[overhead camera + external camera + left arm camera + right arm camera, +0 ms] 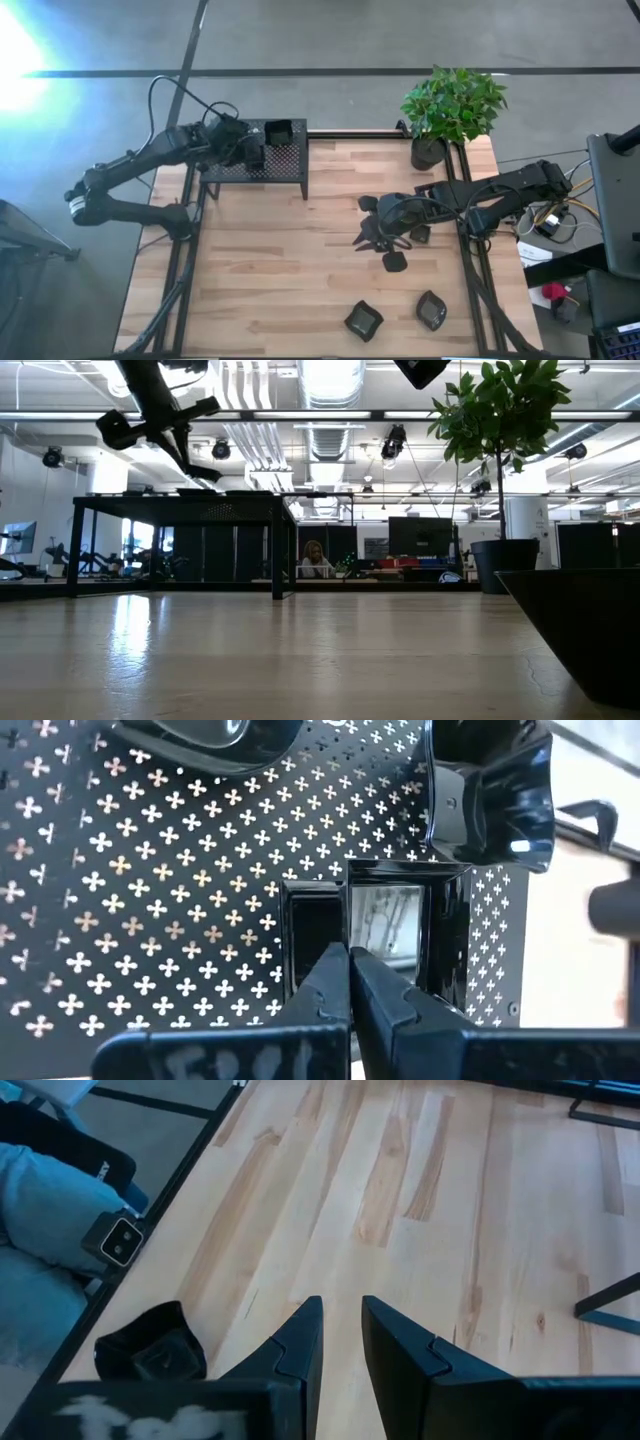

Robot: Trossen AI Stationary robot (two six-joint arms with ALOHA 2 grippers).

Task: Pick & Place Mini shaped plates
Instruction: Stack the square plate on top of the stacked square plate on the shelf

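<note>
My left gripper [348, 982], pressed together, hovers over the stand [285, 160] upper left; my right gripper [340, 1342], spread, hangs over bare bench [270, 270], likely lining up another plate [364, 320].

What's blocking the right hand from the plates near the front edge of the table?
Nothing visible. The right hand hovers over bare wood, fingers parted and empty; the two mini plates lie beyond it with only open tabletop between.

I count three mini plates on the wood. Three more on my perforated stand [258, 160]. One potted plant [450, 110].
</note>
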